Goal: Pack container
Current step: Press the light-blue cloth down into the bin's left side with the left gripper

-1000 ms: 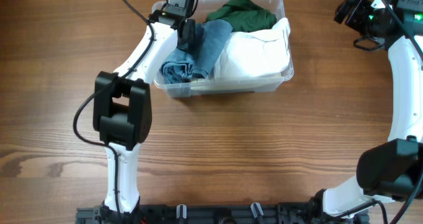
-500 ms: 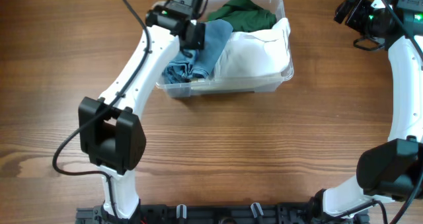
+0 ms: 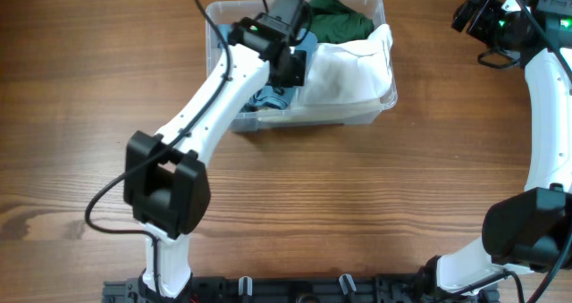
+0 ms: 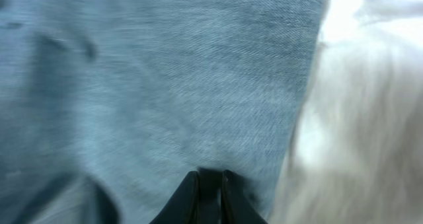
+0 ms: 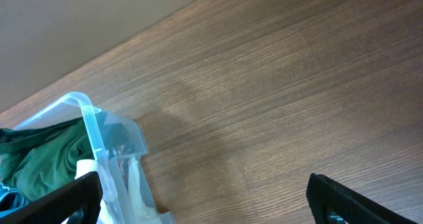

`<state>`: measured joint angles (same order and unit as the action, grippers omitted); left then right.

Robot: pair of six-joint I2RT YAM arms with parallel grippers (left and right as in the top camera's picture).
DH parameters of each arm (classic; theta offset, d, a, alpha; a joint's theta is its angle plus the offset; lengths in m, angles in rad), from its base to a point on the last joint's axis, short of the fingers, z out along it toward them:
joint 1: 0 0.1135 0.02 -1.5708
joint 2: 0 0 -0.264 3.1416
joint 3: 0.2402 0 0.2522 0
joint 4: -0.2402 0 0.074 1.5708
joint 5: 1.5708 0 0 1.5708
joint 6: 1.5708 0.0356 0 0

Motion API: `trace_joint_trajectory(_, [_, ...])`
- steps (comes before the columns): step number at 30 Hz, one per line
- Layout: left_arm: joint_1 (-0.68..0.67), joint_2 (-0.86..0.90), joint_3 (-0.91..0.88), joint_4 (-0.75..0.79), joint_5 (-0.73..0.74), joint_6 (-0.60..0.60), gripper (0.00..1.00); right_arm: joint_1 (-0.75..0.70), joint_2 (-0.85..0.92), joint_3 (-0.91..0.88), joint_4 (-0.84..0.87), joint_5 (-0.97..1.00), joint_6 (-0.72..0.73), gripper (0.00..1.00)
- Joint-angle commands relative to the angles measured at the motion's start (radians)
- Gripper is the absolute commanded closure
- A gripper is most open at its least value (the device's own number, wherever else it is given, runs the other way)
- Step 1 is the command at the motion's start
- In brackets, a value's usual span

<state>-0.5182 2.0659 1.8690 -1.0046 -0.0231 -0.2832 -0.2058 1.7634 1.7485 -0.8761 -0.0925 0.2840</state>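
Left gripper (image 4: 209, 178), jaws nearly together, presses tip-down on denim (image 4: 165, 85) inside the container (image 3: 386, 106) on the surface, with the right gripper (image 5: 205, 197) spread wide, empty, well right of the container: judged tamping step; next, lift clear without dragging cloth out.

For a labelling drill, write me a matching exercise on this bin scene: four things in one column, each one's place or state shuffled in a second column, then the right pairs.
Things:
A. denim garment
B. green garment
C. white cloth
D. right hand

Places or states:
1. open, above bare table
2. against the far wall of the container
3. under the tips of the shut left hand
4. filling the container's right end

Pairs: A-3, B-2, C-4, D-1.
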Motion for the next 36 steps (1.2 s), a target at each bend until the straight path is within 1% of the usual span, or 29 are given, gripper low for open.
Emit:
trace_joint_trajectory(1, [-0.043,0.103,-0.005,0.010,0.038,-0.021,0.88,0.003,0.013,-0.004,0.001,0.007,0.007,0.00])
trace_joint_trajectory(6, [-0.052,0.186,-0.005,0.036,0.045,-0.021,0.88,0.002,0.013,-0.004,0.001,0.007,0.007,0.00])
trace_joint_trajectory(15, [-0.052,0.192,-0.004,0.060,0.068,-0.021,0.86,0.003,0.013,-0.004,0.001,0.007,0.008,0.00])
trace_joint_trajectory(23, [-0.052,0.127,0.031,0.080,0.072,-0.021,0.83,0.002,0.013,-0.004,0.000,0.007,0.007,0.00])
trace_joint_trajectory(26, [-0.052,0.107,0.056,0.089,0.089,-0.020,0.80,0.003,0.013,-0.004,0.001,0.007,0.007,0.00])
trace_joint_trajectory(30, [-0.052,0.100,0.062,0.099,0.117,-0.020,0.80,0.003,0.013,-0.004,0.000,0.007,0.007,0.00])
trace_joint_trajectory(36, [-0.052,0.074,0.062,0.092,0.116,-0.020,0.81,0.002,0.013,-0.004,0.000,0.007,0.007,0.00])
